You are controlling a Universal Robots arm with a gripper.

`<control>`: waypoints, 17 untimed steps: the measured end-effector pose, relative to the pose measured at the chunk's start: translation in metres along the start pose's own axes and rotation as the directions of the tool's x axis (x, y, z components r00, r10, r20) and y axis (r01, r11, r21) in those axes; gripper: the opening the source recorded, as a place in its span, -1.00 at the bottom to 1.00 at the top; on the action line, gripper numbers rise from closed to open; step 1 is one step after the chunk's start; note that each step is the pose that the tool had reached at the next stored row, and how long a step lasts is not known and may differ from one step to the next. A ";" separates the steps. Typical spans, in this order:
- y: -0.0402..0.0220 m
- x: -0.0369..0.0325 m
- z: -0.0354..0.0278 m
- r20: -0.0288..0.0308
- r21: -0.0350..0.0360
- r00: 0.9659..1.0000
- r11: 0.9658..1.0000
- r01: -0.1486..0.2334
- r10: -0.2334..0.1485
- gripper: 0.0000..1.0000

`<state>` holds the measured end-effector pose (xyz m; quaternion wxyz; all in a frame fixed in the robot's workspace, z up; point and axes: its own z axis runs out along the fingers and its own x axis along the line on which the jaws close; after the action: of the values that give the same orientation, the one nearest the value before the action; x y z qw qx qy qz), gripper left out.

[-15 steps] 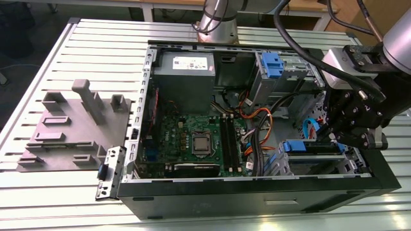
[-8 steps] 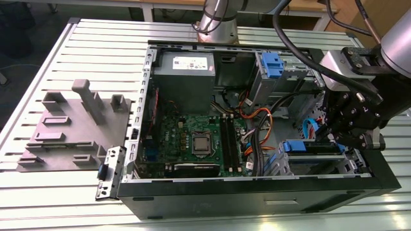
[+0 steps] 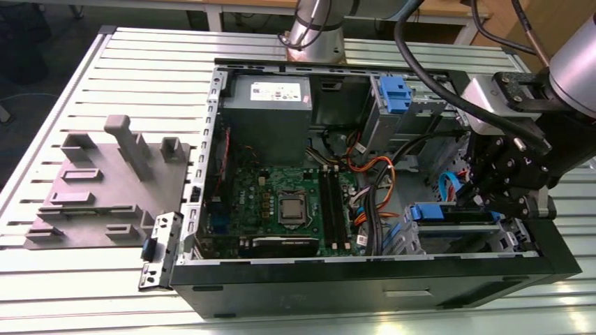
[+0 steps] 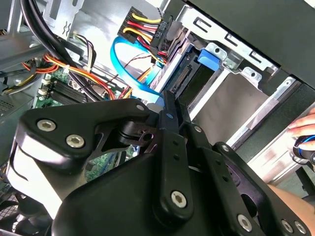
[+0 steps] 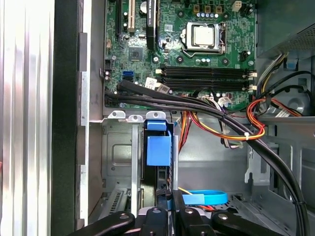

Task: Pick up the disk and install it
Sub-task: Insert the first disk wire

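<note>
A: Where is the disk [image 5: 158, 152] now?

B: It stands on edge in the drive cage [image 3: 465, 234] inside the case [image 3: 373, 276], partly seated. The claw [image 5: 165, 209] is clenched on its rear edge.

A: How to do this step well?

B: I think: keep the rails straight in the guides, press evenly, and avoid the blue cable [image 5: 204, 198].
</note>
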<state>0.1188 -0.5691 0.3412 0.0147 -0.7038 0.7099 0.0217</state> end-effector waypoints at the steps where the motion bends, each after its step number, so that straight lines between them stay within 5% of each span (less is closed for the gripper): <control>1: 0.0000 0.0000 0.0000 0.000 0.000 1.000 1.000 0.000 0.000 -0.68; 17: -0.0015 0.0002 0.0031 0.000 0.000 1.000 1.000 0.000 0.000 -0.68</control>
<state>0.1203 -0.5691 0.3380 0.0146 -0.7038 0.7099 0.0217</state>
